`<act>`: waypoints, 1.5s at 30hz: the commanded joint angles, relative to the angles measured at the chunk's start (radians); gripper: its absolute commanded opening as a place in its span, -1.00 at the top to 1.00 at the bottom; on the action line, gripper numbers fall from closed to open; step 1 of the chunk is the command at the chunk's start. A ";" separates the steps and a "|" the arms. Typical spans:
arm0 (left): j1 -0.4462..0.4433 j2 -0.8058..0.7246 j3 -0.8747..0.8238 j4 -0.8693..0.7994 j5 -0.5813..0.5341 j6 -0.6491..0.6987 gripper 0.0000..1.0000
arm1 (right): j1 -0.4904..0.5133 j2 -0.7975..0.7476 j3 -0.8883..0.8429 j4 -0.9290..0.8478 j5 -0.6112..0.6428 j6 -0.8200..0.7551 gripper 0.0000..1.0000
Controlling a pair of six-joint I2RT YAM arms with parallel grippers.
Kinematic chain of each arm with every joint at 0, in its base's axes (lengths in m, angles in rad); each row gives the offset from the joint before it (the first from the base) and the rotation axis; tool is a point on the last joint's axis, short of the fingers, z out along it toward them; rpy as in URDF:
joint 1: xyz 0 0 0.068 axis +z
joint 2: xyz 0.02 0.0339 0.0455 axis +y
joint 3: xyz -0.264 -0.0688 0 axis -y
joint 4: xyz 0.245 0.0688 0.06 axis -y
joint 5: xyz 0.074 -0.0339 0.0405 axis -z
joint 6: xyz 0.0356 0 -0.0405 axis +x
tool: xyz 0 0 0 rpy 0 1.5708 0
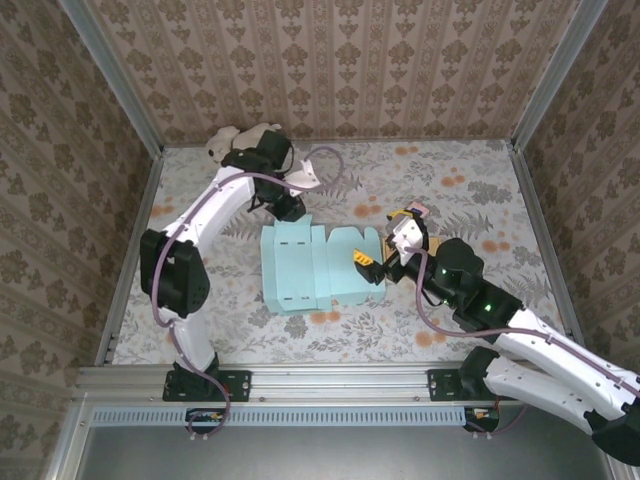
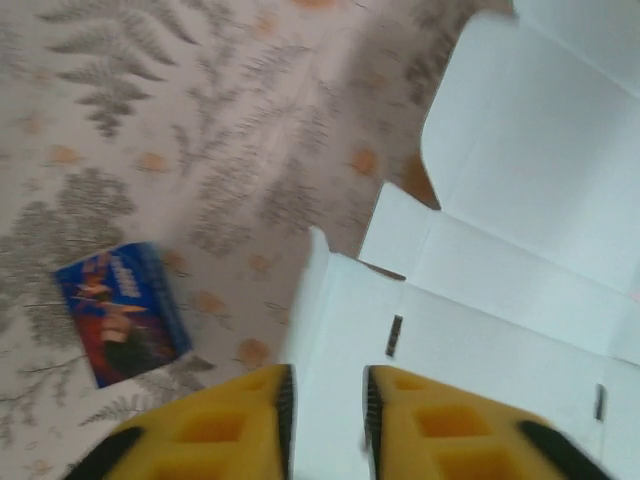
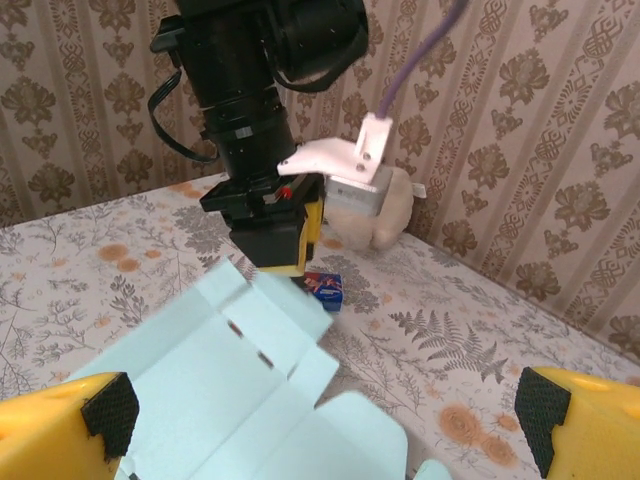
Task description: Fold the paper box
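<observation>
The pale blue paper box lies flat and unfolded in the middle of the table, its flaps toward the right. My left gripper hangs over the box's far edge. In the left wrist view its yellow jaws stand a little apart, with a box panel below the gap and nothing pinched. From the right wrist view the left gripper sits just above a blurred corner flap. My right gripper stands wide open at the box's right side, its fingers spread over the flaps.
A small dark blue packet lies on the flowered tabletop beside the box's far corner, the same packet behind the left gripper. A beige plush toy sits at the far left by the wall. Patterned walls enclose the table.
</observation>
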 commanded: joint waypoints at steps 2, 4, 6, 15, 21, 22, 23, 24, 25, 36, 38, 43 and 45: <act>0.090 -0.167 -0.149 0.268 0.027 -0.173 -1.00 | 0.003 0.043 -0.005 0.037 0.000 -0.006 -1.00; 0.116 -0.250 -0.243 0.390 -0.041 -0.328 -1.00 | 0.003 0.067 0.000 0.037 -0.004 -0.006 -1.00; 0.139 -0.327 -0.331 0.471 -0.184 -0.558 -1.00 | 0.003 0.093 0.002 0.040 -0.006 -0.006 -1.00; 0.206 -0.642 -0.967 0.677 -0.047 -1.397 -0.82 | 0.004 0.202 0.011 0.045 0.000 -0.021 -1.00; 0.029 -0.701 -1.092 0.682 -0.200 -1.391 -0.78 | 0.003 0.251 0.030 0.020 -0.006 -0.030 -1.00; 0.017 -0.699 -1.110 0.681 -0.221 -1.396 -0.77 | 0.004 0.254 0.033 0.017 -0.007 -0.031 -1.00; 0.014 -0.697 -1.139 0.703 -0.229 -1.399 -0.74 | 0.003 0.255 0.032 0.018 -0.006 -0.031 -1.00; 0.013 -0.694 -1.162 0.733 -0.225 -1.402 -0.71 | 0.003 0.256 0.033 0.019 -0.007 -0.031 -1.00; 0.014 -0.688 -1.180 0.757 -0.225 -1.401 -0.69 | 0.003 0.257 0.030 0.020 -0.009 -0.032 -1.00; -0.054 -0.608 -1.259 0.872 -0.190 -1.424 -0.39 | 0.003 0.277 0.039 0.007 -0.011 -0.038 -1.00; -0.057 -0.606 -1.265 0.883 -0.189 -1.431 -0.30 | 0.003 0.282 0.042 0.003 -0.011 -0.040 -1.00; -0.057 -0.637 -1.263 0.865 -0.215 -1.410 0.44 | 0.002 0.285 0.049 -0.006 -0.013 -0.039 -1.00; -0.057 -0.676 -1.248 0.839 -0.217 -1.385 0.86 | 0.003 0.282 0.048 -0.005 -0.013 -0.041 -1.00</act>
